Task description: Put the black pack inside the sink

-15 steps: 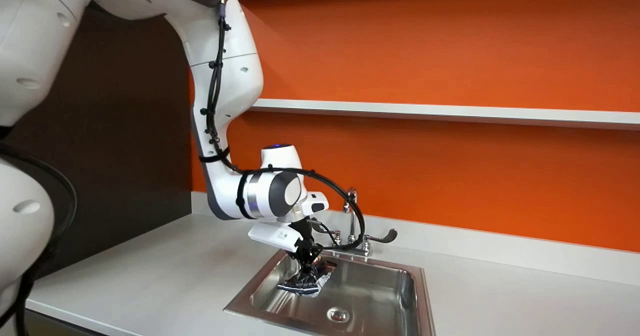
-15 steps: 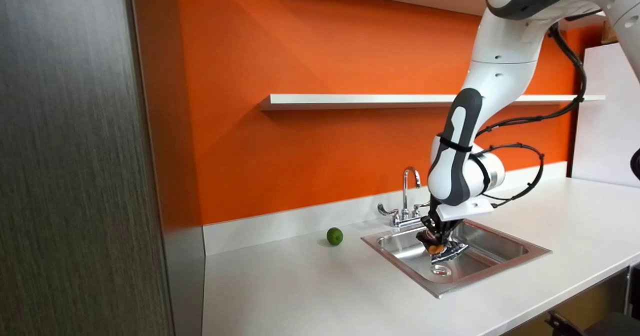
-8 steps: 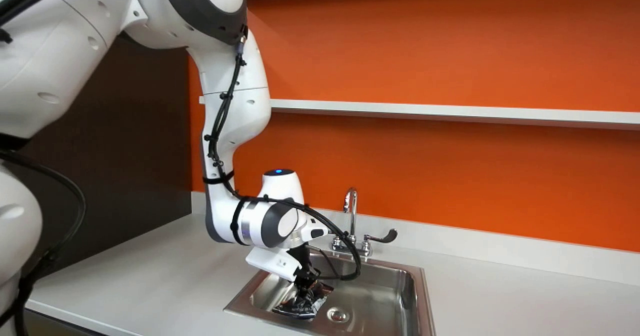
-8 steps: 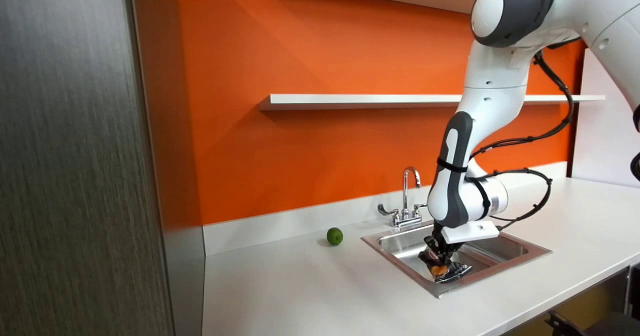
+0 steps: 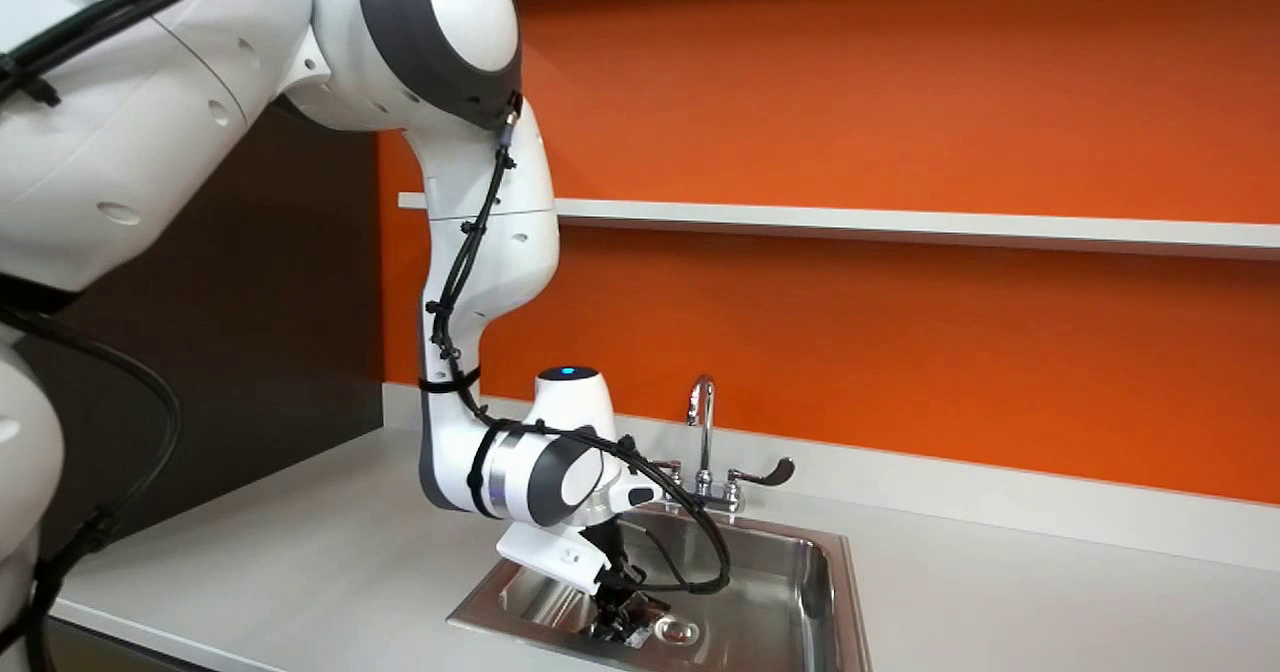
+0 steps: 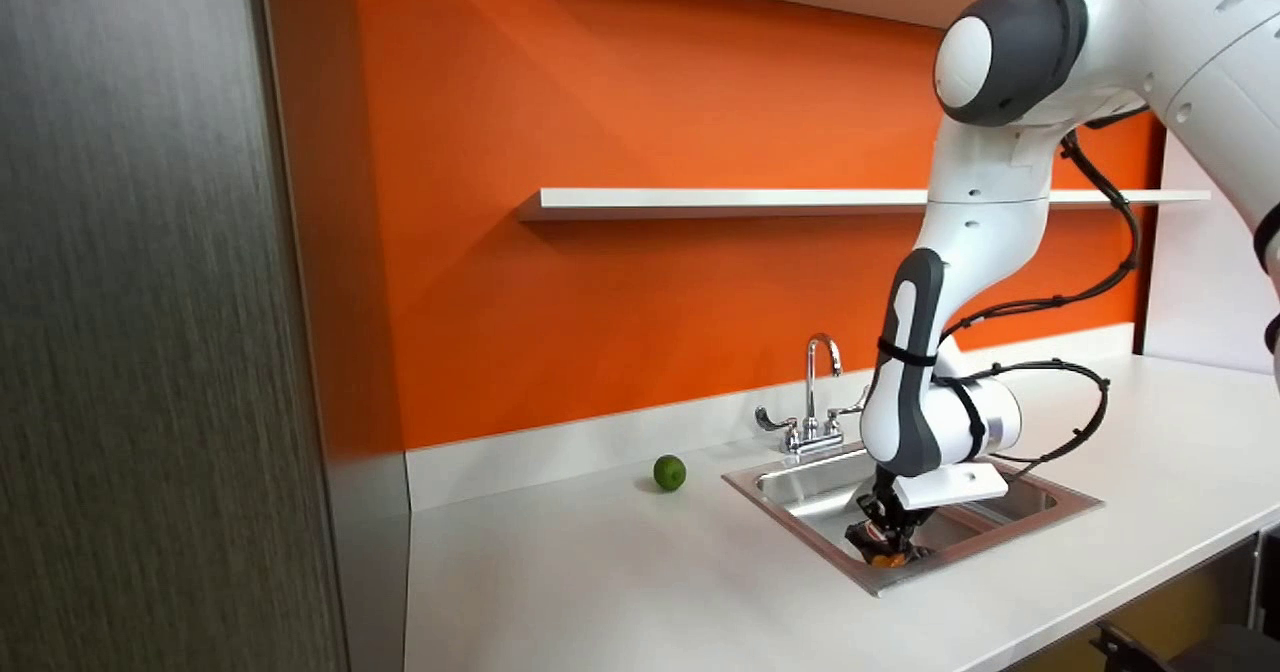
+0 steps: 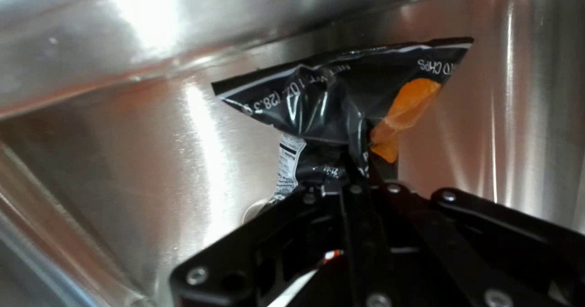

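Observation:
The black pack is a crinkled dark chip bag with white print and an orange patch. In the wrist view it is pinched and bunched between the fingertips of my gripper. In both exterior views the gripper is down inside the stainless sink. The pack shows partly below the fingers, next to the drain. The sink's basin floor lies close behind the pack. I cannot tell whether the pack touches it.
The chrome faucet stands at the sink's back edge, close to my wrist. A small green ball lies on the counter beside the sink. A white shelf runs along the orange wall. A tall dark panel stands at one end.
The arm and gripper have moved down, taking the pack from the upper part of the basin to deep inside it. The pack is still held. The ball has not moved.

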### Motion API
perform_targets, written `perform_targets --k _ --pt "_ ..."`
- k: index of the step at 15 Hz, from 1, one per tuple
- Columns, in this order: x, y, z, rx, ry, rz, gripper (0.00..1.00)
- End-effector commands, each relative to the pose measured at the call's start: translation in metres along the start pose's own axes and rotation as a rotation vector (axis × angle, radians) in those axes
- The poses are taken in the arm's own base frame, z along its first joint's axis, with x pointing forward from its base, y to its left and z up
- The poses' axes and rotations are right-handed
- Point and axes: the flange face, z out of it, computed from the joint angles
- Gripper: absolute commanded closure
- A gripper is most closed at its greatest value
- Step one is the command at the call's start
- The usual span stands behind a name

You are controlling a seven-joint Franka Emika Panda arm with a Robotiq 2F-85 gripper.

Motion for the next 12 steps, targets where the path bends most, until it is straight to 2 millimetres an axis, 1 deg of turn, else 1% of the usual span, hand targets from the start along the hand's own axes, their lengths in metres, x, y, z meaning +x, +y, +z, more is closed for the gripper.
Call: perform_targets --k 1,2,3,4,6,7,9,12 --pt "0.006 0.006 0.005 0.009 0.012 -0.010 1.00" --pt "0.007 0.007 0.005 0.008 0.013 -0.009 0.99" --pt "0.007 0.007 0.005 0.008 0.013 -0.008 0.89" --pt "0.008 0.008 0.004 0.007 0.014 -0.010 0.74" --pt "0.010 0.008 0.003 0.006 0.018 -0.010 0.73" --pt "0.011 0.009 0.001 0.005 0.021 -0.009 0.68" --pt "0.014 0.009 -0.004 0.004 0.028 -0.011 0.54" --pt "0.018 0.010 -0.011 0.000 0.037 -0.009 0.31"
